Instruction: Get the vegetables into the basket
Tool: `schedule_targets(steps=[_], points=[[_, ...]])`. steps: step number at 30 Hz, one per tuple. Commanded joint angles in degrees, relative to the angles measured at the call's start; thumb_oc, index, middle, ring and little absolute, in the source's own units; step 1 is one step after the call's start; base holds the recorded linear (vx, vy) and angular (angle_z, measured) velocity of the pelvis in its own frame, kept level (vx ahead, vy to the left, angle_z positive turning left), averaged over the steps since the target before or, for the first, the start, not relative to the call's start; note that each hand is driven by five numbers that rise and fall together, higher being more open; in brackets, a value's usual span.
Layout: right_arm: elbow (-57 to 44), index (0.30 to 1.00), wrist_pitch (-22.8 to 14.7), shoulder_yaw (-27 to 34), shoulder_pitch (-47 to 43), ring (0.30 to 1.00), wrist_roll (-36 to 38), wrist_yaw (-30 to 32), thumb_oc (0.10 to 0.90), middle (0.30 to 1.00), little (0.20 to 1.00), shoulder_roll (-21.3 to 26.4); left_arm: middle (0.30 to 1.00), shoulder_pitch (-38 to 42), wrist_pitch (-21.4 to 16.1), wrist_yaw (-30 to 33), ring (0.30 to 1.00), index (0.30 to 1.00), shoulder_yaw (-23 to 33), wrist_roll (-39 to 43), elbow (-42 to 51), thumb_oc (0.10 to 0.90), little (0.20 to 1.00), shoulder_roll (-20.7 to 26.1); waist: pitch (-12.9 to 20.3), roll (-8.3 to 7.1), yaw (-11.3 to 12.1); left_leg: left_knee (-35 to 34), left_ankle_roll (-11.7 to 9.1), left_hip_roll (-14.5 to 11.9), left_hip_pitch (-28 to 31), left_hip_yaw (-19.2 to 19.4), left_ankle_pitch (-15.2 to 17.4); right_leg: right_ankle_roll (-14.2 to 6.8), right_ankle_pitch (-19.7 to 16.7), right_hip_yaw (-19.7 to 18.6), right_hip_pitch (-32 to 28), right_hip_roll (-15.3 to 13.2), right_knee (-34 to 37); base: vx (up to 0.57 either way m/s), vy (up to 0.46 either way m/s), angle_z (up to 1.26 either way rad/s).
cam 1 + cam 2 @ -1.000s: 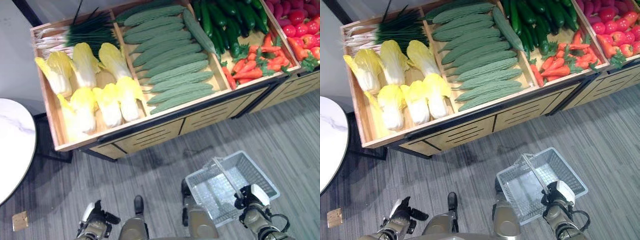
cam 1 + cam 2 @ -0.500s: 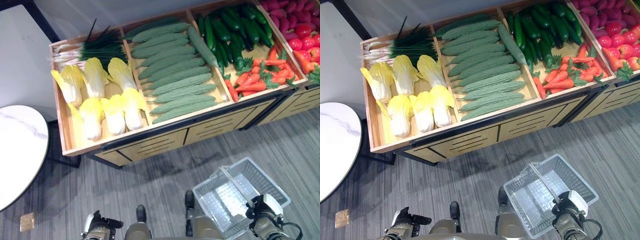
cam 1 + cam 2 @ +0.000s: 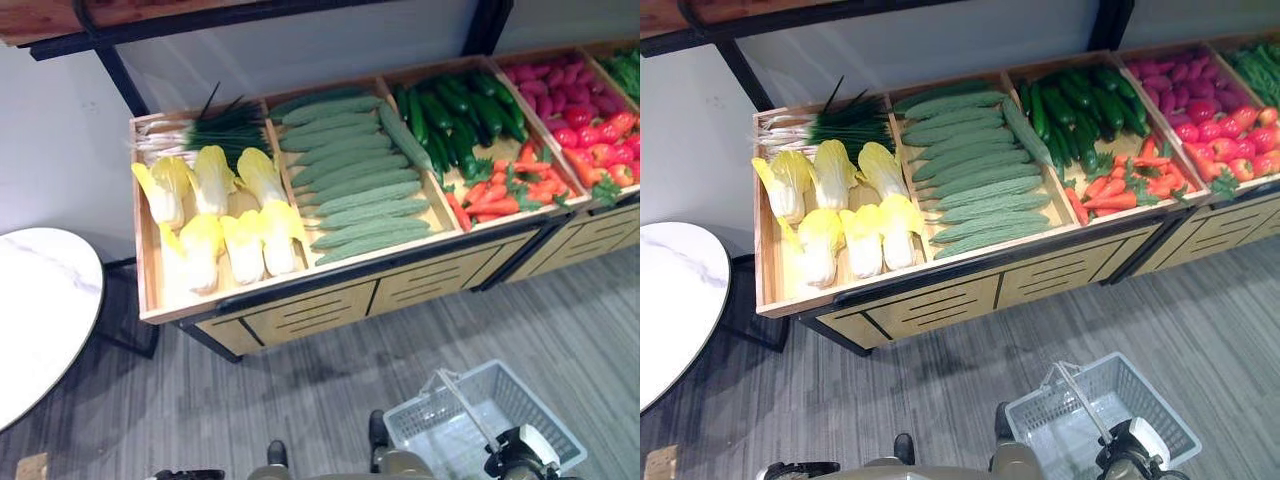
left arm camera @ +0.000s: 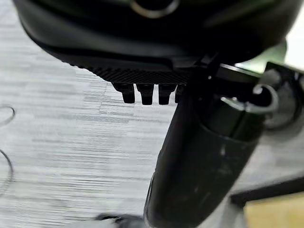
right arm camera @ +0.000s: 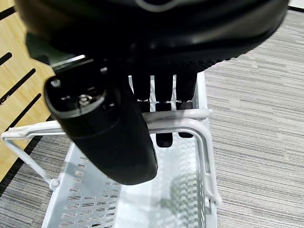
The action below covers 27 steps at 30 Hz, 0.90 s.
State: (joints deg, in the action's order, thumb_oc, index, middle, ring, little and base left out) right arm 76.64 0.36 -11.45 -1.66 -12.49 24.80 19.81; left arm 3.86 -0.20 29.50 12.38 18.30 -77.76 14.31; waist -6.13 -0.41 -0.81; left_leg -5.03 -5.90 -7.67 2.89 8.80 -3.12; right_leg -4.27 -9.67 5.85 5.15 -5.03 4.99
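— Head's tilted up; basket (image 3: 1110, 405) sits lower in view now.
— Right hand (image 5: 156, 102) curls round its handle (image 5: 180, 121), ready for loading. Vegetables (image 3: 350, 175) remain on the stand (image 3: 300, 300).
— Left hand (image 4: 147, 90)?
— Open, holding nothing.

We saw a white plastic basket (image 3: 1110, 410) with perforated walls, a pale wooden stand (image 3: 300, 305), a glossy marble-look tabletop (image 3: 40, 310) at nine o'clock, and matt grey wood-grain floor (image 3: 300, 400).
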Motion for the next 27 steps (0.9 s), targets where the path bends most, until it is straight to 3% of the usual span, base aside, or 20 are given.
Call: schedule_targets(steps=[1,6,10,12,14,19,27], points=[[1.04,0.300,-1.78,-0.99,-2.87,0.300,-0.17,4.26,0.400,0.300,0.300,1.69,1.000,2.71,-4.91,12.08,1.000,1.000,3.44,4.48,-1.59,0.900,1.000,6.59,-1.52,-1.78,-0.02,0.03,-0.54,1.13,-0.96,-1.03,-0.13,-5.11,3.85,-0.18,-2.43,-4.08,-1.50,0.00,0.000,0.00],[1.50,0.300,-3.22,-2.26,-2.44,0.300,-1.37,4.91,0.400,0.300,0.300,1.16,1.000,3.85,-6.78,16.65,1.000,1.000,4.84,4.65,-1.90,0.900,1.000,9.71,-0.80,-1.76,-0.39,0.03,-0.89,1.00,-0.73,-0.77,-0.11,-5.37,3.74,0.33,-2.80,-4.18,-1.32,0.00,0.000,0.00],[1.26,0.300,-4.41,-3.06,-1.96,0.300,-2.77,5.93,0.400,0.300,0.300,1.00,1.000,4.69,-8.99,22.76,1.000,1.000,4.22,1.52,3.65,0.900,1.000,12.06,-0.12,-1.57,-0.63,0.03,-1.28,0.82,-0.76,-0.87,-0.09,-5.54,3.60,0.62,-3.12,-4.04,-0.84,0.00,0.000,0.00],[0.87,0.300,-5.04,-2.66,-1.37,0.300,-3.22,6.83,0.400,0.300,0.300,1.34,1.000,3.93,-10.75,28.85,1.000,1.000,3.43,-3.58,14.78,0.900,1.000,14.17,0.23,-1.56,-0.40,0.03,-1.50,0.59,-0.89,-1.25,-0.23,-5.65,3.63,1.06,-3.32,-4.01,-0.66,0.00,0.000,0.00],[0.99,0.300,-5.31,-2.19,-0.81,0.300,-3.74,7.16,0.400,0.300,0.300,1.44,1.000,2.60,-9.73,32.93,1.000,1.000,2.52,-9.97,24.12,0.900,1.000,15.84,0.40,-1.62,-0.31,0.03,-1.63,0.51,-1.04,-1.53,-0.30,-5.72,3.66,1.38,-3.42,-3.95,-0.60,-0.01,-0.025,0.09],[1.50,0.300,-5.04,-1.09,-0.38,0.300,-4.23,7.21,0.400,0.300,0.300,1.84,1.000,1.32,-8.15,33.67,1.000,1.000,1.46,-16.20,33.23,0.900,1.000,15.83,0.77,-1.75,-0.37,0.03,-1.73,0.36,-1.23,-1.72,-0.28,-5.74,3.76,1.60,-3.64,-3.91,-0.48,0.00,-0.005,0.02],[0.35,0.300,-4.43,-1.33,-1.58,0.300,-4.64,6.41,0.400,0.300,0.300,2.54,1.000,1.46,-6.63,28.17,1.000,1.000,-3.79,-23.81,42.41,0.900,1.000,14.30,1.24,-1.75,-0.86,0.03,-1.83,0.07,-1.42,-1.52,-0.22,-5.68,3.62,1.54,-3.85,-3.84,-0.12,0.00,0.000,0.00]])
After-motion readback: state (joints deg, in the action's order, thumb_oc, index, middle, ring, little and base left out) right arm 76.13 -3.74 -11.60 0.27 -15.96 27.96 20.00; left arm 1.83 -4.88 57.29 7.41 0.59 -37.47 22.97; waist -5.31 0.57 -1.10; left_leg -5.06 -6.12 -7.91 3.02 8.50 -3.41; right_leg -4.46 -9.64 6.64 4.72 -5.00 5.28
